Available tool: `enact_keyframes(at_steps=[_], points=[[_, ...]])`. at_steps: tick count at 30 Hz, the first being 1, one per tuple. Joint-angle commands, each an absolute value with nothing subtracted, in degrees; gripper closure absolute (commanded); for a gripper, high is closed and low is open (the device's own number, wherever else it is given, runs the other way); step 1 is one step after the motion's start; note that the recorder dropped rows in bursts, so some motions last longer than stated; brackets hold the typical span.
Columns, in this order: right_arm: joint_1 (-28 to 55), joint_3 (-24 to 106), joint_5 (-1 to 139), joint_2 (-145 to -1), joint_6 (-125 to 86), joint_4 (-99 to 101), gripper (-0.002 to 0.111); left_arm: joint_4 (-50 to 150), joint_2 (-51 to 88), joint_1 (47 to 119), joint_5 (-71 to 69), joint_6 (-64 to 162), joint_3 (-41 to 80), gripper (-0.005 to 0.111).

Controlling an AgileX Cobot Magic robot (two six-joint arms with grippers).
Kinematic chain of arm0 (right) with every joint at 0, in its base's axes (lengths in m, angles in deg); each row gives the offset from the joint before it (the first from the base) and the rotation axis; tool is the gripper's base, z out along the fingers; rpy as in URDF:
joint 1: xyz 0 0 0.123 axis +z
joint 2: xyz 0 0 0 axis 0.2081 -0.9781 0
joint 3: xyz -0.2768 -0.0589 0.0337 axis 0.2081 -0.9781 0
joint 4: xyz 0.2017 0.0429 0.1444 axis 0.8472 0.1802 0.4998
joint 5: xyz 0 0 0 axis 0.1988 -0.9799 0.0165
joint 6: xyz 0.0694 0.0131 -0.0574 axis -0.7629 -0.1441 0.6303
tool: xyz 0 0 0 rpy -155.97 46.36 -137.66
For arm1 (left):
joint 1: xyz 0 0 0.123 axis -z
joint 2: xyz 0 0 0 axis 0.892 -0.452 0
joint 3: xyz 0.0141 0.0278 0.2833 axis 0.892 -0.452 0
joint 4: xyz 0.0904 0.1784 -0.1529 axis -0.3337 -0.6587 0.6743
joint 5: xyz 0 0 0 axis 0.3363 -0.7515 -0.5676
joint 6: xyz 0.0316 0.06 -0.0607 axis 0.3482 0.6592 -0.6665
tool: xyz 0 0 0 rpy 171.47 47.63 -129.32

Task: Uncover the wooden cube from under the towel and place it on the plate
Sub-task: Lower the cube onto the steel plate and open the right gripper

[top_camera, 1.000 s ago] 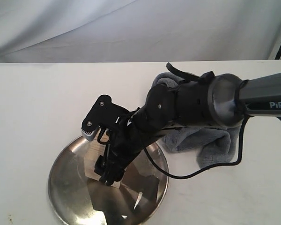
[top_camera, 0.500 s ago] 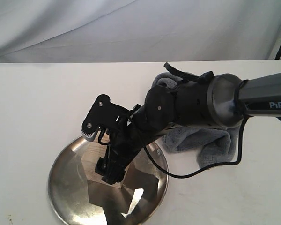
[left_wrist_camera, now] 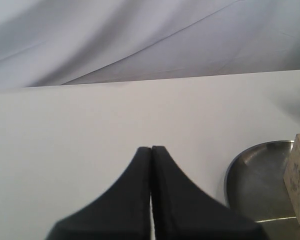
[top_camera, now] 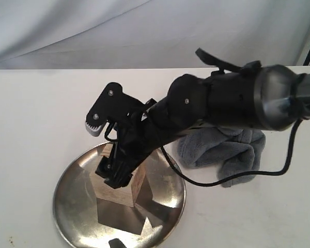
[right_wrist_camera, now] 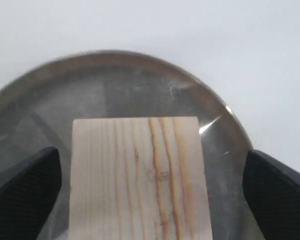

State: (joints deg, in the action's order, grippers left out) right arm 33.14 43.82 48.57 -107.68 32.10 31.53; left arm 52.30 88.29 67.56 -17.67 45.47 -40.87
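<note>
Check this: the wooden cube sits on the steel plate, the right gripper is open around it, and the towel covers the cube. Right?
Not quite. The towel does not cover the wooden cube; the exterior view shows it crumpled on the table beside the plate. The cube does sit on the plate, with the right gripper open around it.

The wooden cube (top_camera: 119, 192) sits on the plate (top_camera: 73, 207) beneath the right claw (top_camera: 104, 152), the towel (top_camera: 222, 150) crumpled just beside.
</note>
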Motion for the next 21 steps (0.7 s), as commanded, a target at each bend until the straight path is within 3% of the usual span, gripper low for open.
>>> enact_keyframes(at_steps=[1,21], points=[[33.31,44.14,47.21,-103.23,32.31,32.37,0.018,52.67,88.48,67.74,-17.20,45.34,-41.08,0.107],[33.31,44.14,32.45,-83.15,31.84,31.53,0.018,52.67,88.48,67.74,-17.20,45.34,-41.08,0.107]])
